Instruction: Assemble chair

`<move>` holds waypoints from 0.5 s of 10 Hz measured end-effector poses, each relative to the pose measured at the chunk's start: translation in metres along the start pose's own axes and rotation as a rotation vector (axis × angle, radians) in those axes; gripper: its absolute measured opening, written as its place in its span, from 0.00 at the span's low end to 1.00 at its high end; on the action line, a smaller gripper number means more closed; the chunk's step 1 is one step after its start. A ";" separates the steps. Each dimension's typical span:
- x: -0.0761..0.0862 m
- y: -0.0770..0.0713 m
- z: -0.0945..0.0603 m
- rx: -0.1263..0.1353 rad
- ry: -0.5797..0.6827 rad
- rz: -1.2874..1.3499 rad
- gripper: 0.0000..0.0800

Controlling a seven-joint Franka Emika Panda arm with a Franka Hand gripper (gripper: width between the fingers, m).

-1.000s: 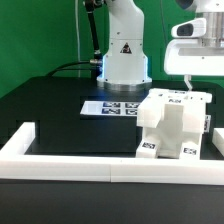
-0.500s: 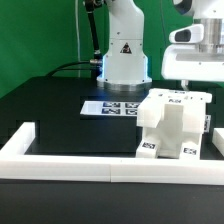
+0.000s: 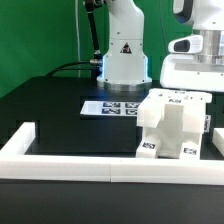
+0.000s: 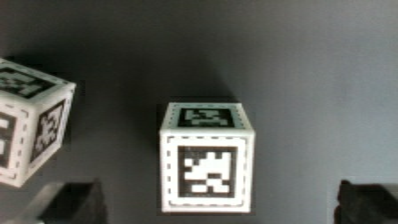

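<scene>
Chair, exterior view: chair (image 3: 172, 125) is standing on the black table (image 3: 50, 105), just behind the white border rail (image 3: 70, 162), at the exterior view's right.
Marker board: marker board (image 3: 110, 107) is lying beyond it.
Gripper: gripper (image 3: 188, 85) is hovering low behind the chair, apart from it.
Wrist view: tagged post (image 4: 208, 155) is showing between the dark fingers (image 4: 75, 203).
Jaws: spread wide, gripping nothing.

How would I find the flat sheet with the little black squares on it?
Look at the big white robot base at the back of the black table. Just in front of it lies the marker board, on the exterior view's left of the blocky chair. It alone is thin and flat; the chair stands tall.
</scene>
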State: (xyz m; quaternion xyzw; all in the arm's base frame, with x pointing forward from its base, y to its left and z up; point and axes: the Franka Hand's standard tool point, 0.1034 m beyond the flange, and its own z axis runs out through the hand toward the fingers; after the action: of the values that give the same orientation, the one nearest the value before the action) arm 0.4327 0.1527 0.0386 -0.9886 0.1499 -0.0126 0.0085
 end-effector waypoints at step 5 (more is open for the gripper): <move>-0.006 0.003 0.018 -0.023 -0.015 -0.008 0.81</move>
State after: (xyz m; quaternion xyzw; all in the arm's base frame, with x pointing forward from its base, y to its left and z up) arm 0.4262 0.1523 0.0205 -0.9892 0.1463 -0.0036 -0.0019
